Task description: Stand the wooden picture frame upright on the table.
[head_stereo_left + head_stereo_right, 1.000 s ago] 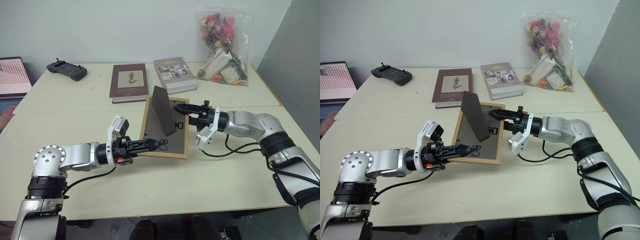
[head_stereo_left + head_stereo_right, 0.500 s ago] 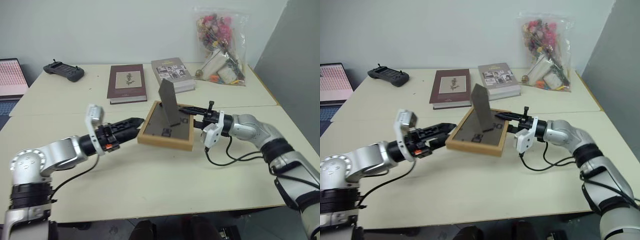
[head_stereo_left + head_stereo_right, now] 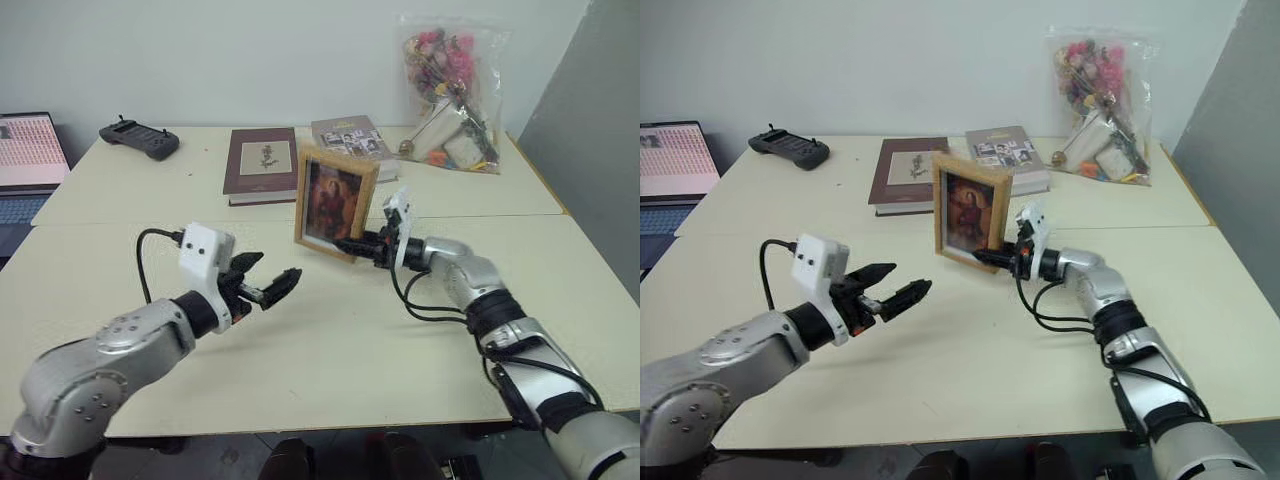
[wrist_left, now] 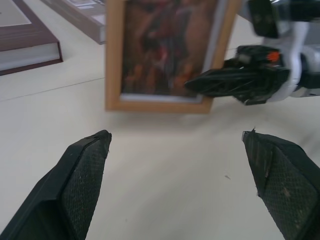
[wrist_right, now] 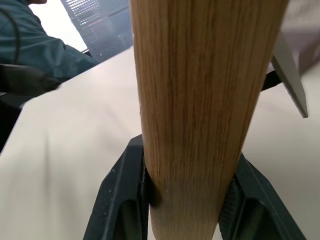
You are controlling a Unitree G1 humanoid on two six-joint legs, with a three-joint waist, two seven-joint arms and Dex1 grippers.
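— Since a second ago? Wooden picture frame (image 3: 335, 203) has gone from held back-side to view to upright above the table (image 3: 330, 340), portrait facing forward.

— Tools?

— Right tool (image 3: 352, 244) pinches its right edge, near the bottom corner. Left tool (image 3: 277, 285) has released, fingers spread, apart.

No lettering is showing clearly enough to read. The grey book (image 3: 349, 138) is carrying a title line above its cover photos, and the laptop screen (image 3: 27, 150) is displaying rows of text, all illegible.
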